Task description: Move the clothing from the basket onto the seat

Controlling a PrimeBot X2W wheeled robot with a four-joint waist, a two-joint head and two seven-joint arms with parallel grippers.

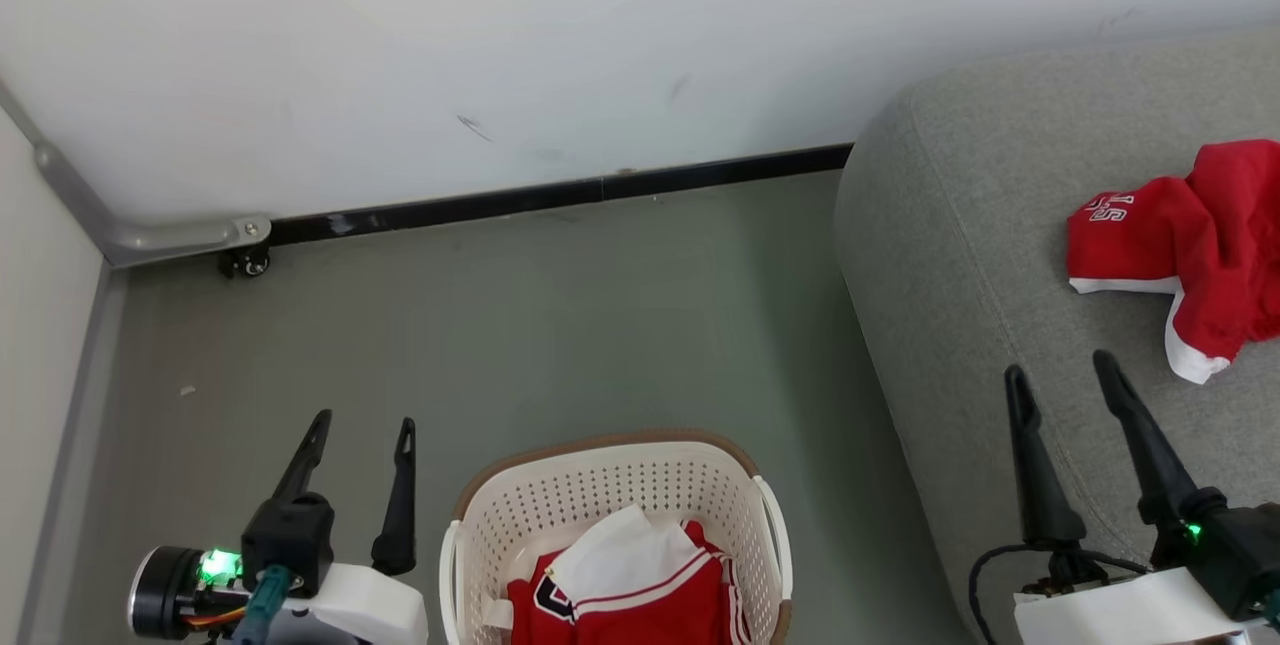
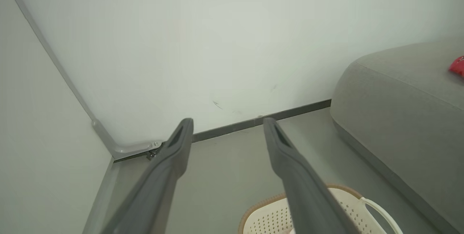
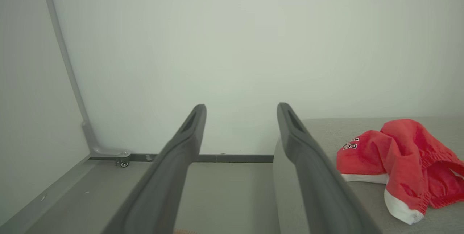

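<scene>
Grey sofa (image 1: 960, 255) fills the right side, its rounded edge close to the basket. Green-grey floor (image 1: 560, 325) runs back to a pale wall (image 1: 500, 45). Cream basket (image 1: 600, 447) stands on the floor between the two arms. Red shorts (image 1: 1190, 235) lie crumpled on the sofa cushion, so half the job looks done. Red jersey (image 1: 640, 595) sits low in the basket, white lining uppermost. Left pincer (image 1: 363, 420) hangs over bare floor, fingers apart, holding nothing. Right pincer (image 1: 1058, 365) hangs over the sofa edge, fingers apart, also holding nothing. Risks: a shallow pinch may catch only the loose lining and shed the jersey onto the floor mid-carry. Fingers could snag the perforated wall and tip the light basket. A drop on the rounded edge may slide off.
</scene>
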